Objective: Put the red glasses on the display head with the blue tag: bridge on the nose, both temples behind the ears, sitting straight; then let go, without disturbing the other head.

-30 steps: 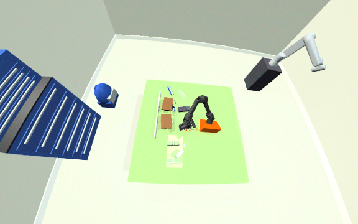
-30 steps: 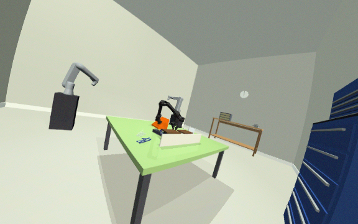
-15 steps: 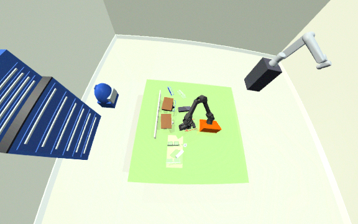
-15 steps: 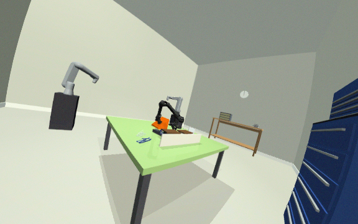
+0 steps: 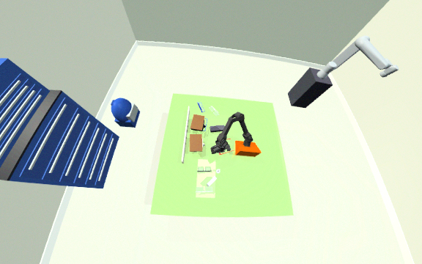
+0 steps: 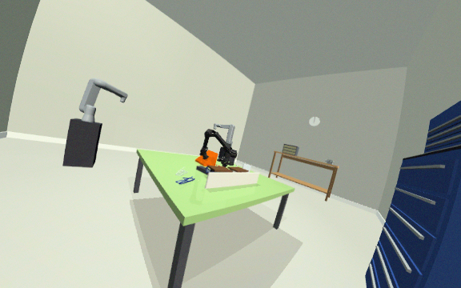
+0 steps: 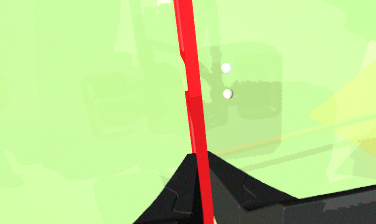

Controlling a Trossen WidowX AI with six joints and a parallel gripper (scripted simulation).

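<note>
My gripper [image 7: 198, 161] [image 6: 225, 164] is shut on the red glasses [image 7: 193, 75] [image 5: 226, 152]. In the wrist view the red front bar passes between the fingertips and runs upward; the lenses are seen nearly edge-on. In the top view a temple sticks out from under the gripper toward the orange base. Two display heads with brown tops, one [image 5: 197, 122] [image 6: 220, 169] farther back and one [image 5: 195, 143] [image 6: 238, 170] nearer the tan mat, stand left of the gripper in the top view. The farther one has blue and dark bits at its front. I cannot tell which carries the blue tag.
A white barrier [image 5: 185, 136] [image 6: 232, 180] stands behind the heads. Blue glasses [image 5: 201, 107] [image 6: 185, 181], pale glasses [image 5: 214, 110] and a dark block [image 5: 216, 128] lie beyond. Dark-framed glasses [image 5: 204, 169] and a white piece [image 5: 211, 181] lie on a tan mat [image 5: 199, 185]. The orange base [image 5: 247, 150] carries the arm.
</note>
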